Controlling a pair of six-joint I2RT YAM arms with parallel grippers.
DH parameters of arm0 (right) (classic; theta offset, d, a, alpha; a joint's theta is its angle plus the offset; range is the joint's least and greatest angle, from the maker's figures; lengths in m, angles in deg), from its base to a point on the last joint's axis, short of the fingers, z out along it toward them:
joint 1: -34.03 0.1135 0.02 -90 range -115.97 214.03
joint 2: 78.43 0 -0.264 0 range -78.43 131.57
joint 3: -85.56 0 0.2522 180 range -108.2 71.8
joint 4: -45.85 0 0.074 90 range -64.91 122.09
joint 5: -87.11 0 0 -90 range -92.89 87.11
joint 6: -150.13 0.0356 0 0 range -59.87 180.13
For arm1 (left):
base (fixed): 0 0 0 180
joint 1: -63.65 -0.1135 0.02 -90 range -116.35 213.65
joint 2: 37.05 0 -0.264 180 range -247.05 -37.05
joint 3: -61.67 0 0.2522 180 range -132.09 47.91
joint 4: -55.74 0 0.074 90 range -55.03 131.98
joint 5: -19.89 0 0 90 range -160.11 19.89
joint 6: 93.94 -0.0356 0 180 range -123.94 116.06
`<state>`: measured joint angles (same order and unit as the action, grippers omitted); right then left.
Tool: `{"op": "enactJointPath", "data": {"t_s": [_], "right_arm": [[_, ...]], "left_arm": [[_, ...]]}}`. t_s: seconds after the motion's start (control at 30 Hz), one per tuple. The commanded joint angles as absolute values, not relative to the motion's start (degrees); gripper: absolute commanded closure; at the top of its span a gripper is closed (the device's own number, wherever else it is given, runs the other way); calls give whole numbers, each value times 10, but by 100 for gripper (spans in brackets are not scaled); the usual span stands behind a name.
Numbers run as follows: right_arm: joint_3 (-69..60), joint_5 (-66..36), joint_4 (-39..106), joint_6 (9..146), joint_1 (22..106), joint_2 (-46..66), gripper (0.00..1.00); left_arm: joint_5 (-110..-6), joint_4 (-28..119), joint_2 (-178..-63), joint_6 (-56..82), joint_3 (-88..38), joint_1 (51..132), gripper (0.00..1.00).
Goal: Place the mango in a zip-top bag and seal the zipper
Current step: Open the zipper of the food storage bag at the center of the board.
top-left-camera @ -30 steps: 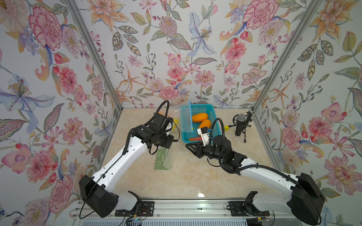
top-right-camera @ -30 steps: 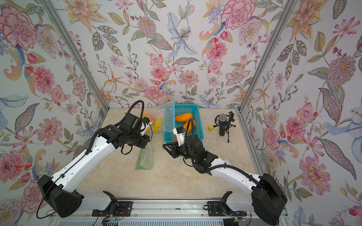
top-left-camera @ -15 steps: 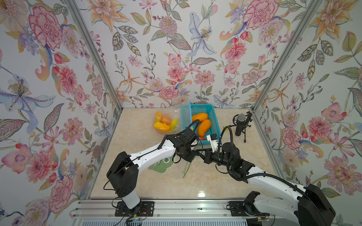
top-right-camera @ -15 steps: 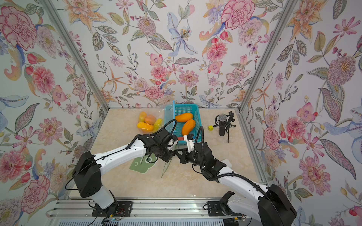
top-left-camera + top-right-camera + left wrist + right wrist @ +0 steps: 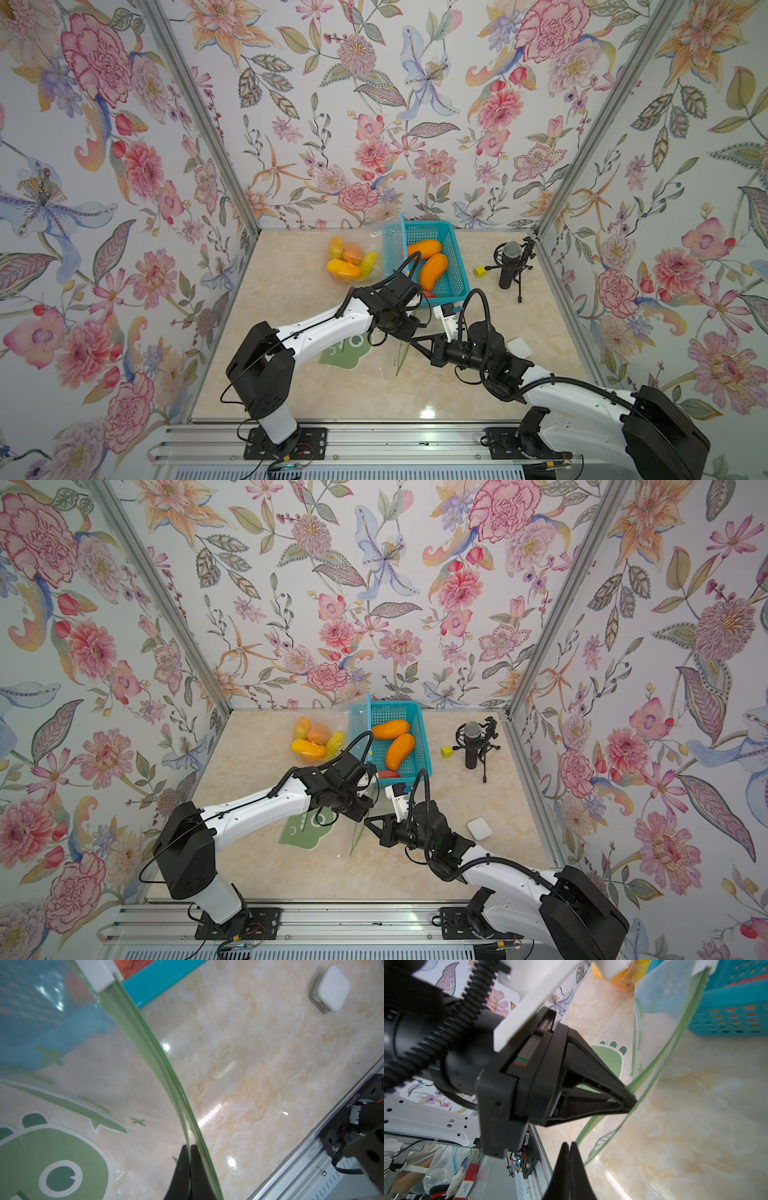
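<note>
Green-printed zip-top bag (image 5: 345, 356) was up off the table (image 5: 291, 299) at mid-table, carried by its zipper rim (image 5: 158, 1059). Left gripper (image 5: 190, 1147) was pinched tight on one lip of that rim, and the second lip ran free just beside its fingers, so the mouth was parted there. Right gripper (image 5: 568, 1145) was fully closed too, tips against the rim lower down. We couldn't tell whether it had caught any film. White slider (image 5: 97, 974) sat at the rim's end nearest the basket, away from the pinch. We saw nothing inside the bag.

Further back, both mangoes (image 5: 433, 271) lay in the teal basket (image 5: 457, 266), neither gripper near them. A separate clear bag of fruit (image 5: 351, 262) lay just beside the basket, towards the back wall.

Our read was early stage: bag lifted and mouth started, nothing more. Remaining work was to spread the mouth, fetch a mango, load it and run the slider shut.
</note>
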<state>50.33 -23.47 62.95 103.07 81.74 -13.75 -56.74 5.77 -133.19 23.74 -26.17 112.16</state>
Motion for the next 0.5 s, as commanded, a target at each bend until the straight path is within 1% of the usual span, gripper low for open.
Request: {"op": "enactJointPath", "data": {"t_s": [0.0,0.13,0.23,0.4,0.47], "right_arm": [[502,-228,684,1043,831,-104,100],[482,-206,664,1042,838,-67,100],[481,-172,641,1042,837,-69,100],[430,-67,482,1035,836,-75,100],[428,-66,497,1038,832,-71,100]], "left_arm": [[-554,74,-1312,250,-253,1118,100],[-554,74,-1302,253,-253,1118,100],[-560,70,-1289,254,-245,1114,100],[-555,53,-1275,257,-245,1114,100],[-546,51,-1272,262,-245,1117,100]]}}
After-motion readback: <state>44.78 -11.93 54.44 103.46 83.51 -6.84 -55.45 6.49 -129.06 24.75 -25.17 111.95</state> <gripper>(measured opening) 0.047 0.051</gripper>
